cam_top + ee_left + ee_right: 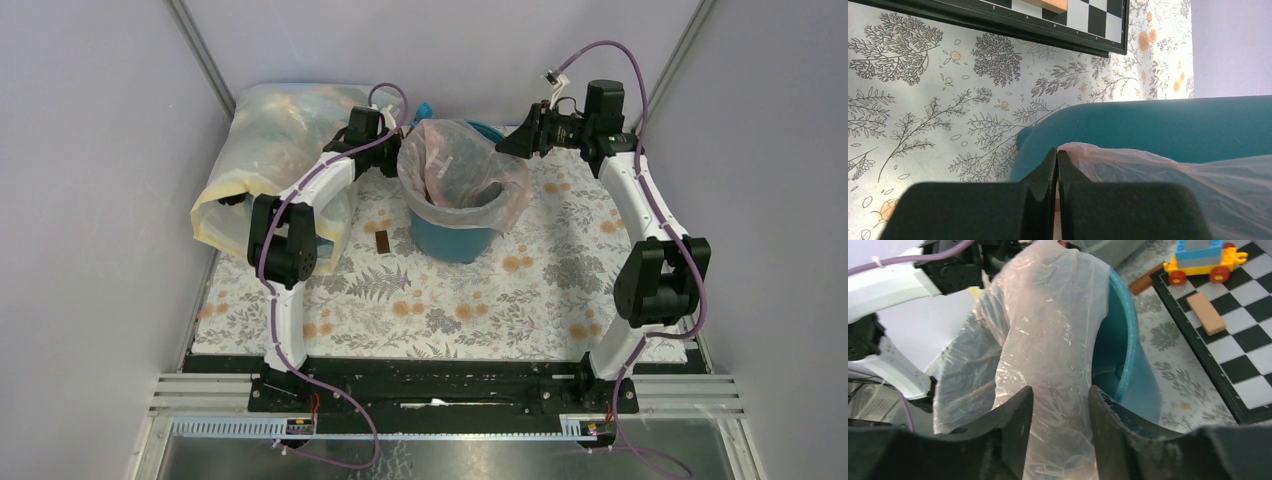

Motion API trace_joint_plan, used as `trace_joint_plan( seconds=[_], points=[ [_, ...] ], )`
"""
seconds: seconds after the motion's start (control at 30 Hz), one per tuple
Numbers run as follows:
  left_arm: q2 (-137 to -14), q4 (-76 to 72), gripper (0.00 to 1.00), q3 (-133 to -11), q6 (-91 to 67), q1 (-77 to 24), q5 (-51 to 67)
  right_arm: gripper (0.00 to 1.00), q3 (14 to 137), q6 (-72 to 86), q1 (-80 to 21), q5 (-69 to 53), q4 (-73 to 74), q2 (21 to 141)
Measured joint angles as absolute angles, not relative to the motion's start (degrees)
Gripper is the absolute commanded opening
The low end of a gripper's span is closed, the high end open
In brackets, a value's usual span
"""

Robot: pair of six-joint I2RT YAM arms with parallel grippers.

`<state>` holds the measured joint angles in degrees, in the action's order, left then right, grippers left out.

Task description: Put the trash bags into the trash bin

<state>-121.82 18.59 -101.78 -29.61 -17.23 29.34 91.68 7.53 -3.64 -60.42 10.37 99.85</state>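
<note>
I have the left arm [320, 185] stretched forward, with the left gripper [1057, 152] pinched tight on the trash bag [1158, 170]. The right arm [625, 185] bends inward toward the left, and the right gripper [1060, 395] has its fingers spread apart.

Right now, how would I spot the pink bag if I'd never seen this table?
Find the flowery table, then the teal bin at its back middle. The bag hangs over the bin's rim: thin, crinkly, see-through pink, unlike the big cloudy yellowish sack on the left.
</note>
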Motion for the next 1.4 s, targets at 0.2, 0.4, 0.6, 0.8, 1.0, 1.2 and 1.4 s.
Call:
trace_joint_plan(
  seconds=[0.2, 0.4, 0.6, 0.8, 1.0, 1.2, 1.4],
  points=[
    [-121.8, 18.8, 0.0, -101.9, -29.6, -17.5, 29.3, 0.06, 94.6, 2.7, -4.1, -57.7, 16.8, 100.6],
    [-121.8, 19.2, 0.0, -101.9, -29.6, -17.5, 29.0, 0.0, 96.0, 3.0, -4.1, -54.7, 19.0, 101.1],
    [-121.8, 19.7, 0.0, -102.0, -29.6, -17.5, 28.6, 0.0, 96.4, 8.4, -3.2, -50.8, 17.2, 101.9],
    [-121.8, 20.2, 0.0, -102.0, -29.4, -17.5, 28.3, 0.0, 95.0, 15.2, -0.7, -48.3, 11.5, 102.0],
    [-121.8, 20.2, 0.0, -102.0, -29.4, -17.5, 28.2, 0.0, 94.3, 19.1, -0.1, -46.3, 8.9, 103.7],
    [-122.3, 20.9, 0.0, -102.0, -29.5, -17.5, 27.6, 0.0, 91.1, 20.3, -0.1, -45.9, 7.7, 105.1],
    [-123.2, 20.6, 0.0, -99.9, -30.0, -17.5, 26.2, 0.0, 85.9, 20.3, -0.1, -45.4, 7.0, 105.2]
  ],
)
